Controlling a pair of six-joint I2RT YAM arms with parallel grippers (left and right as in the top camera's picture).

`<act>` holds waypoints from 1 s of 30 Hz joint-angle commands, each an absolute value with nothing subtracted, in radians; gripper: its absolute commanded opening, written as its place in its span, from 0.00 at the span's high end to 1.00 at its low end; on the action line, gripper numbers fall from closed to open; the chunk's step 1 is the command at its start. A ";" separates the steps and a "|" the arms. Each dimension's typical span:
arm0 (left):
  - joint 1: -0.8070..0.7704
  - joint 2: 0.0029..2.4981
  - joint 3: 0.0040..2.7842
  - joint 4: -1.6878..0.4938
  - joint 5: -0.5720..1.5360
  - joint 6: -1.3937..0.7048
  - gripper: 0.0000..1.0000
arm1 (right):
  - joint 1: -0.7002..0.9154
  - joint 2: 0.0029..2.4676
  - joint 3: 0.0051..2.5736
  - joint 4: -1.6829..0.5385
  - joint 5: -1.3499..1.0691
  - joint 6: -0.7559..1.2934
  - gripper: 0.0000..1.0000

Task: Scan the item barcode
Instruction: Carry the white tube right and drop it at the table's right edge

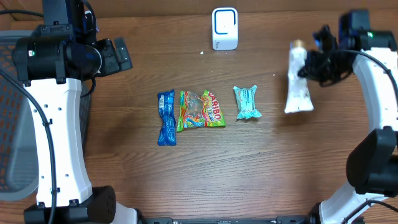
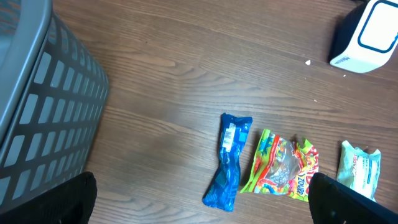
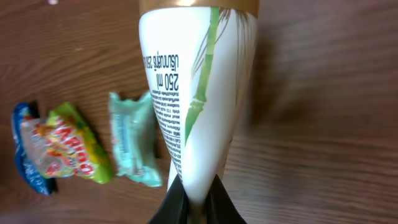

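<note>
My right gripper (image 3: 196, 202) is shut on the middle of a white tube (image 3: 193, 93) with a gold cap and a green bamboo print. In the overhead view the tube (image 1: 298, 84) is at the right of the table, with the right gripper (image 1: 313, 65) beside it. No barcode shows on the tube, only small print. The white barcode scanner (image 1: 224, 28) stands at the back centre, left of the tube. Over the back left, my left gripper (image 1: 115, 55) hangs open with nothing between its fingers (image 2: 74, 199).
A blue packet (image 1: 166, 118), a Haribo bag (image 1: 201, 110) and a teal packet (image 1: 247, 102) lie in a row at mid-table. A grey mesh basket (image 1: 12, 124) stands at the left edge, close to the left arm. The scanner (image 2: 367, 34) also shows in the left wrist view.
</note>
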State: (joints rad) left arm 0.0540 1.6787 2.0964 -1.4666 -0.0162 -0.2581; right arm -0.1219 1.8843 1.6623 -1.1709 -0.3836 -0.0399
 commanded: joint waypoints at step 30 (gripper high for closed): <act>0.052 1.676 2.115 -1.463 -0.026 -0.247 0.00 | -0.297 1.865 1.333 -0.812 0.003 0.244 0.96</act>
